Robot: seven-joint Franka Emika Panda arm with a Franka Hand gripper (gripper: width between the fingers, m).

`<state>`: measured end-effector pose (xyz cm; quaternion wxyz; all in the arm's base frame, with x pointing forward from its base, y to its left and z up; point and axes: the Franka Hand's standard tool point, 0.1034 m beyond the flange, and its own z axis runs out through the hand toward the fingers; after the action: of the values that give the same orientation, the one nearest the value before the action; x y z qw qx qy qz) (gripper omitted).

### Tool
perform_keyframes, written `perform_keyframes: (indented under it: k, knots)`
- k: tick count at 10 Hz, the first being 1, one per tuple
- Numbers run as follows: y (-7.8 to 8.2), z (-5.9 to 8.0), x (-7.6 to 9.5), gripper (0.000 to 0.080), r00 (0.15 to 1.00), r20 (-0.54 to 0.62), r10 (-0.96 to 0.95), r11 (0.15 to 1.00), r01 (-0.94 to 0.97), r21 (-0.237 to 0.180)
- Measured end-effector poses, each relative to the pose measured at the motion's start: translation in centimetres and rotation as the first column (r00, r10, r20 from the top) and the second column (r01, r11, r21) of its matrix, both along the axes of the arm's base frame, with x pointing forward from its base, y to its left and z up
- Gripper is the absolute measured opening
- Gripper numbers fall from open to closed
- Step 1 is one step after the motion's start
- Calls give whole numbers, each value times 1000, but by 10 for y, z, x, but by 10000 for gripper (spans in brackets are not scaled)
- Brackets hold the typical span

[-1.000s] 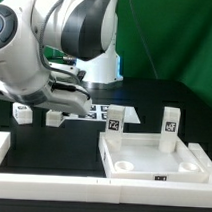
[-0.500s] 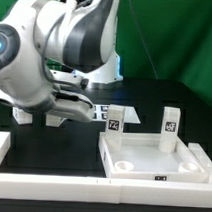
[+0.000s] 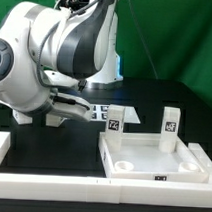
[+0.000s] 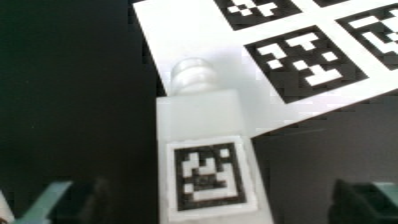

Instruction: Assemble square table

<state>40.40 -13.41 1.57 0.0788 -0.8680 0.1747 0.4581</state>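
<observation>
The white square table top (image 3: pixel 157 156) lies at the exterior view's right, rim up. Two tagged white legs (image 3: pixel 115 118) (image 3: pixel 170 123) stand upright at its far corners. In the wrist view another white leg (image 4: pixel 206 140) lies flat on the black table, its tag facing up and its screw end (image 4: pixel 192 72) resting on the marker board's edge. My gripper (image 4: pixel 214 205) is open and straddles this leg. One dark finger (image 4: pixel 63 202) stands on each side with a gap to the leg. In the exterior view the gripper (image 3: pixel 56 116) is low at the left, and the arm partly hides that leg.
The marker board (image 4: pixel 294 55) (image 3: pixel 102 111) lies just beyond the leg's screw end. A long low white border wall (image 3: pixel 51 180) runs along the front and turns back at the left (image 3: pixel 0 141). The arm's bulk fills the exterior view's upper left.
The arm has moved the gripper a little toward the exterior view's right. It now partly covers the two loose legs that showed on the table a second ago.
</observation>
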Motion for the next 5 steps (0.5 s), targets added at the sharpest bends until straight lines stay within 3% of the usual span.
perform_keyframes:
  k: [2,5]
  knots:
    - [0,0,0,284,1000,0,-1,1000,1,0]
    - [-1,0,0,287,1000,-1,-1,1000,1,0]
